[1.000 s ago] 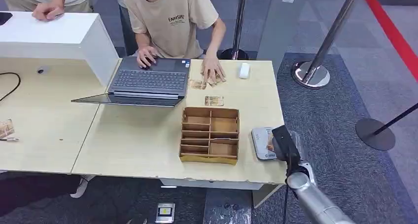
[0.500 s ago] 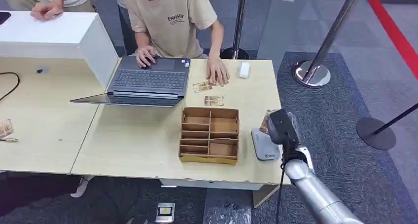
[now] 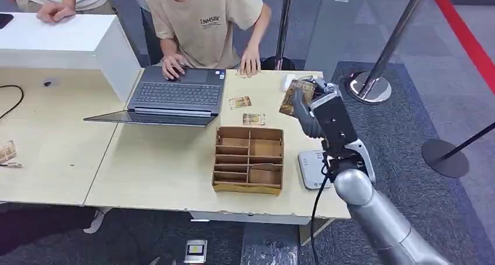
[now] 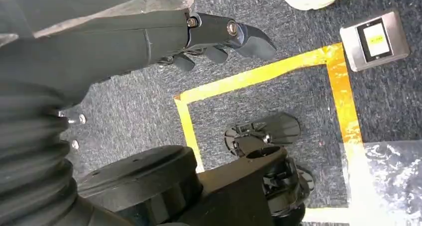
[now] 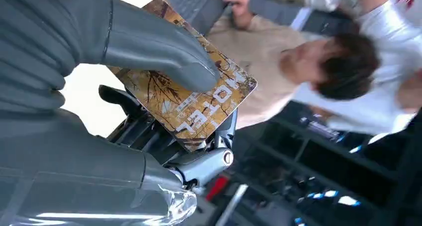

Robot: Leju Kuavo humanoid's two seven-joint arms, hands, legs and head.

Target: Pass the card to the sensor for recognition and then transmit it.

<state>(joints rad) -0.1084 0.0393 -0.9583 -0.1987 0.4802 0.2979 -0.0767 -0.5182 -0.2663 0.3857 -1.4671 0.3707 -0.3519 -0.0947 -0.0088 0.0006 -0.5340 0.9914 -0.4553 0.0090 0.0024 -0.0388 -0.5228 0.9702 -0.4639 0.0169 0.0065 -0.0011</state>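
My right hand is raised above the table's right end and holds a brown patterned card tilted toward the person behind the table. The right wrist view shows the thumb pressing the card, printed HOTEL, against the darker fingers. The grey card sensor lies flat at the table's near right corner, below and behind the hand. My left hand hangs over the carpet holding nothing, its fingers partly curled.
A brown divided cardboard box stands left of the sensor. Two more cards lie beyond it, near an open laptop. A person leans over the far edge. A white block and stanchion posts are nearby.
My right hand lifted the card off the sensor and carried it up and away toward the person. The person's hand drew back from the table cards toward the far edge.
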